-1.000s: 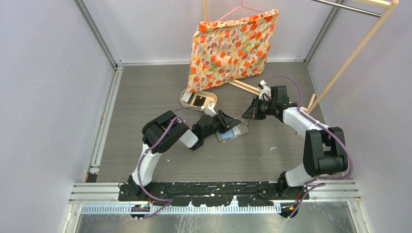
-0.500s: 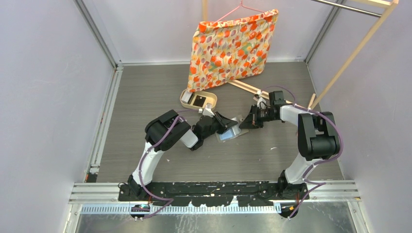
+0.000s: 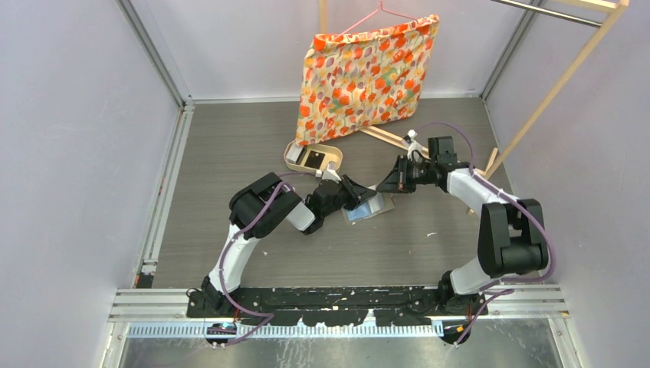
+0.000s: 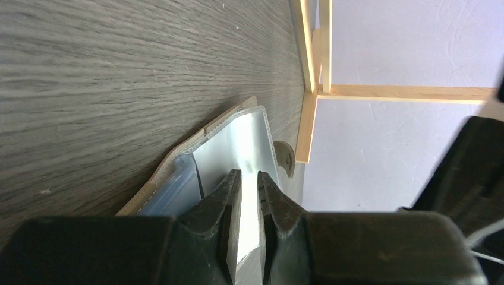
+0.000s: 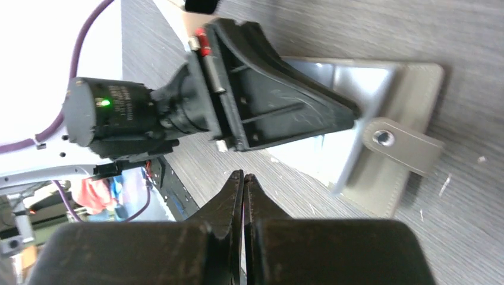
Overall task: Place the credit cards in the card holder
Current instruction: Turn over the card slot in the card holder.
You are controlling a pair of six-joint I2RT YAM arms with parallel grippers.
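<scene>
The holder (image 3: 377, 208) is laid open on the table (image 3: 230, 153), approx. mid-table, clear pockets up. Its snap tab (image 5: 397, 144) is stuck out flat at one edge. A bluish patch is seen inside a pocket in the L wrist view; card or plastic can't be told.

The L gripper (image 4: 248, 176) is placed low over the holder from its near-left side, tips above the pockets. Its fingers are drawn nearly together but still a little apart, w/ a thin pale sheet (image 4: 248, 237) seen through the gap. This sheet is seen running past the fingers toward the holder's clear leaf (image 4: 238, 139). Whether it is a card or the leaf itself can't be told.

The R gripper (image 5: 243, 178) is held just beside the holder on its far-right side, above the table; no contact w/ the holder is seen. Its fingers are pressed tight together w/ nothing btwn them.

One black card (image 3: 313, 159) is kept in the tan tray (image 3: 291, 156), which is set near the holder, to its far left and apart from it. A floral cloth (image 3: 368, 73) is hung farther back from the holder.
</scene>
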